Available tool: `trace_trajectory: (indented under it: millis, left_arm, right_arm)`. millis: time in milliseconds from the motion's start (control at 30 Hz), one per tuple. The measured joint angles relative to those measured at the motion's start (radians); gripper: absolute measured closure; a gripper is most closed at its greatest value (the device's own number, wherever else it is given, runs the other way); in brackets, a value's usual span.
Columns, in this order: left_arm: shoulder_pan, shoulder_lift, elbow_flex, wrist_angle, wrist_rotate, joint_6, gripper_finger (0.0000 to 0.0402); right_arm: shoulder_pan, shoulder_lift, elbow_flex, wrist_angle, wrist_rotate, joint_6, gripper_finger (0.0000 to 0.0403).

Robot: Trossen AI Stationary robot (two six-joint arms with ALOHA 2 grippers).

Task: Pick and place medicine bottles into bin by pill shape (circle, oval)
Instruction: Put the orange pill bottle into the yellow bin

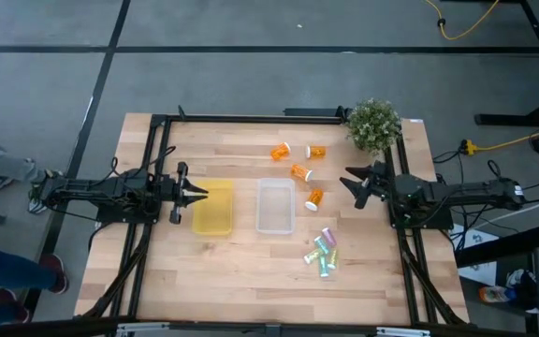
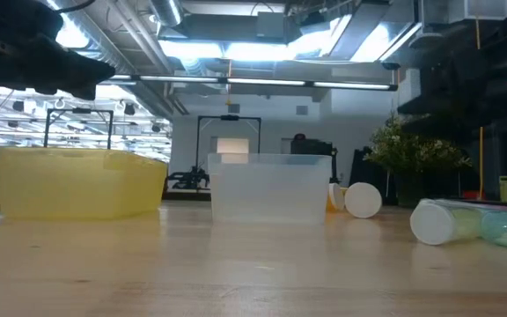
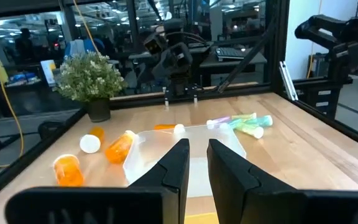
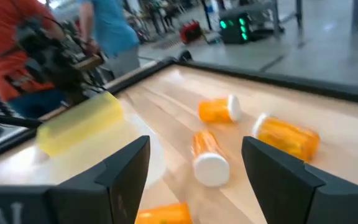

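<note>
The right gripper (image 1: 355,184) hangs above the desk (image 1: 251,271) with its fingers (image 4: 129,168) spread wide and nothing between them. It faces a loose scatter of four orange pill bottles, all lying on their sides. In the right wrist view, one orange bottle (image 4: 208,157) lies almost centred ahead of the gap between the fingers, white cap toward the camera; another (image 4: 219,110) lies beyond it, and a third (image 4: 286,138) sits just off the far finger.

The likely step is picking that centred bottle. To do it well, bring the fingers down astride the barrel, not the cap, and turn the wrist so they close across the cylinder's width; otherwise it may roll away. Keep clear of the neighbour near the far finger.

The left gripper (image 1: 195,194) waits over the yellow bin (image 1: 212,208), fingers (image 3: 179,165) nearly together, holding nothing. The clear bin (image 1: 275,206) stands just beside the yellow one, between it and the orange bottles. Pale teal bottles (image 1: 323,252) lie clustered apart, nearer the desk's front edge.

The desk is pale wood planking inside a black frame, with a potted plant (image 1: 373,124) at a back corner. Beyond is a workshop floor with yellow cable, and people stand behind the left arm.
</note>
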Motion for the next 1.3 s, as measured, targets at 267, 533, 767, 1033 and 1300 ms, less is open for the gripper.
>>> trace_trajectory:
  millis: [267,533,767,1033,1300]
  left_arm:
    - [0.000,0.000,0.000,0.008,0.000,0.060,0.0351]
    - [0.000,0.000,0.000,0.008,0.000,0.052,0.0351]
    - [0.000,0.000,0.000,0.013,0.000,0.087,0.0351]
    - [0.000,0.000,0.000,0.116,0.002,0.151,0.0351]
    - [0.000,0.000,0.000,0.167,0.009,0.052,0.0351]
  right_arm:
    - [-0.102,0.143,0.000,0.001,-0.012,0.054,0.0146]
    - [-0.218,0.277,0.000,0.006,-0.186,0.072,0.0146]
    - [-0.236,0.381,0.002,-0.010,-0.387,0.046,0.0146]
    - [-0.234,0.465,0.002,-0.013,-0.532,0.019,0.0146]
    - [-0.152,0.471,0.110,0.008,-0.727,0.021,0.0146]
